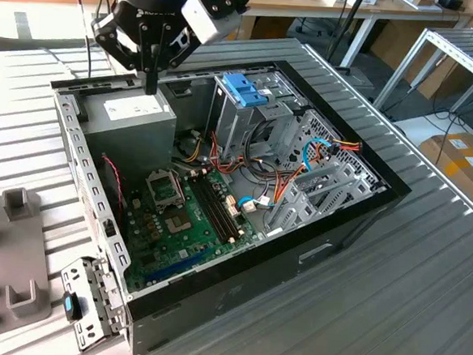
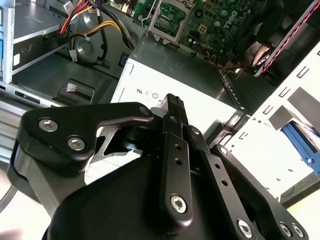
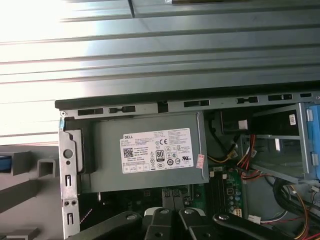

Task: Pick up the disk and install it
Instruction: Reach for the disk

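Pincer (image 1: 151,89), seemingly closed, over power supply (image 1: 131,120).

The power supply box (image 1: 131,117) lies broad and solid close under the gripper (image 1: 151,88), whose fingers are closed, blocking the way straight down. To the box's side, toward the exterior view's right, the drive cage (image 1: 226,121) stands tall, with tangled cables (image 1: 272,184) past it. On the box's near side the motherboard (image 1: 177,214) sits low, with open room above. The case wall (image 1: 80,154) hems the box's other side.
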Controlling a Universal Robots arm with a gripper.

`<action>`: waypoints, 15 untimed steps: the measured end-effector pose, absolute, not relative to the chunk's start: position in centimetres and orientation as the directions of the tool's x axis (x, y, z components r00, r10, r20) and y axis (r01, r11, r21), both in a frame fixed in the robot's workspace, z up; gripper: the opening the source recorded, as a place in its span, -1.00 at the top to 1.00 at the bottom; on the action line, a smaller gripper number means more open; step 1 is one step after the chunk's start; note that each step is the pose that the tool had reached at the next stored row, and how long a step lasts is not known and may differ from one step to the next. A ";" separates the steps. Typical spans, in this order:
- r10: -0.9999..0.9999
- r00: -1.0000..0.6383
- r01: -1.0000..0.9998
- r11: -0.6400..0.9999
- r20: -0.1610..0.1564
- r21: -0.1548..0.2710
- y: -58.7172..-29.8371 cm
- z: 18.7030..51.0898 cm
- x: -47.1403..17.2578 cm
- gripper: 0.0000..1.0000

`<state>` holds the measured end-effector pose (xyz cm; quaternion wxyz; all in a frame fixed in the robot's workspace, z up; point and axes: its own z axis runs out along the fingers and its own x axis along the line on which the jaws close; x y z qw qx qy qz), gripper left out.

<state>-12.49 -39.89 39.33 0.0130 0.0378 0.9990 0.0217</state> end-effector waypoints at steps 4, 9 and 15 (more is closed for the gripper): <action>0.076 -0.997 0.075 0.996 -0.024 0.044 -39.9 39.3 -12.6 0.79; 0.076 -0.997 0.075 0.996 -0.024 0.044 -39.9 39.3 -12.8 0.79; 0.076 -0.997 0.075 0.996 -0.024 0.044 -39.9 39.3 -13.1 0.79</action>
